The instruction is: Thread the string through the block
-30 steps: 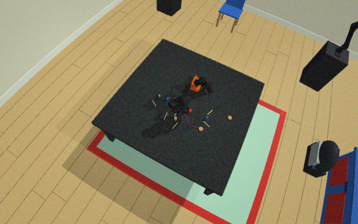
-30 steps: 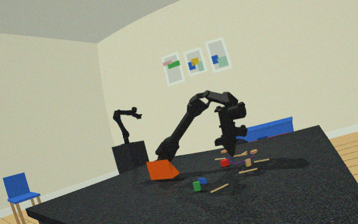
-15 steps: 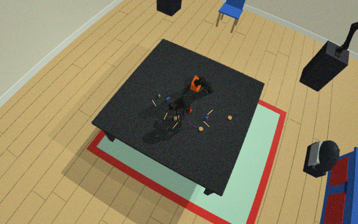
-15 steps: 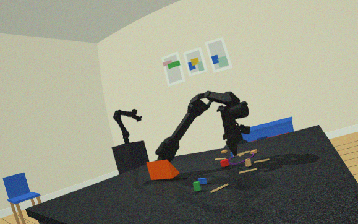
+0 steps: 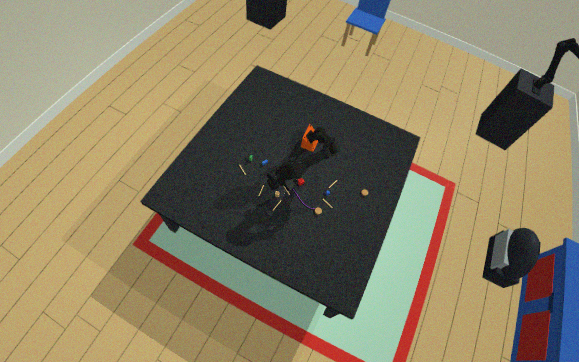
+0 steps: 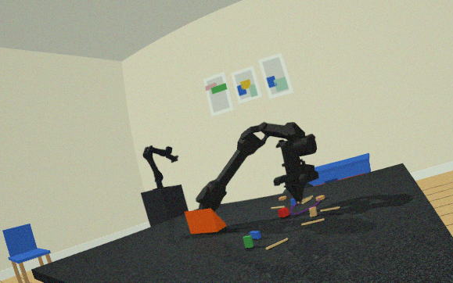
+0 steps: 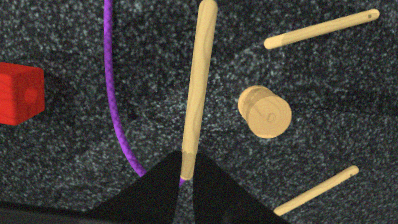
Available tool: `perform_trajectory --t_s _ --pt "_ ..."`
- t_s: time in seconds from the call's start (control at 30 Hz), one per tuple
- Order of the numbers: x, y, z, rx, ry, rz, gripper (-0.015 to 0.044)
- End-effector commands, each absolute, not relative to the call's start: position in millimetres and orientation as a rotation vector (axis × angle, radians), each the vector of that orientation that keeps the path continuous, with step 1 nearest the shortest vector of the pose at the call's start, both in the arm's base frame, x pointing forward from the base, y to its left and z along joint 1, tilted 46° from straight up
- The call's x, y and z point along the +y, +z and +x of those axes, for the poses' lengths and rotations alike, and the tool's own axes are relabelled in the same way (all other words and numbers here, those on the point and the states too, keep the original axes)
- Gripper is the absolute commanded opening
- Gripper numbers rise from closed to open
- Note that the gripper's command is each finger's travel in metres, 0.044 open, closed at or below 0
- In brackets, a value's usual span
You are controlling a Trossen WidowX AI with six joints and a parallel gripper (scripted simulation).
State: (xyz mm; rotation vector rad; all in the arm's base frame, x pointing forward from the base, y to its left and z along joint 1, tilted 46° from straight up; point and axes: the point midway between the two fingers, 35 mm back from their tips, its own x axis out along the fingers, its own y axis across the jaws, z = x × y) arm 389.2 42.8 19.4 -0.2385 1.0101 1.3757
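The arm bends down over the table (image 5: 218, 130); its gripper (image 7: 186, 172) pinches the stick (image 7: 197, 90) on the purple string (image 7: 114, 100), beside the cylindrical block (image 7: 264, 111).

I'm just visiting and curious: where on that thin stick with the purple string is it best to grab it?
Probably at the string end, where the gripper is shut on the stick now. That leaves the long bare shaft sticking out ahead, free to enter the block.

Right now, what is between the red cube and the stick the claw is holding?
In the wrist view, the purple string runs between the red cube and the stick held in the claw; otherwise only dark table shows.
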Motion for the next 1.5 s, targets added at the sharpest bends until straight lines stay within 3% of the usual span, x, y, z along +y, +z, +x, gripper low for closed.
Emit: perform_trajectory --t_s 0.0,1.23,1.47 --pt "45 24 394 0.899 1.448 -0.350 0.0000" --pt "66 41 409 -0.226 1.870 -1.314 0.0000" --pt "66 41 409 -0.249 1.872 -1.331 0.0000"
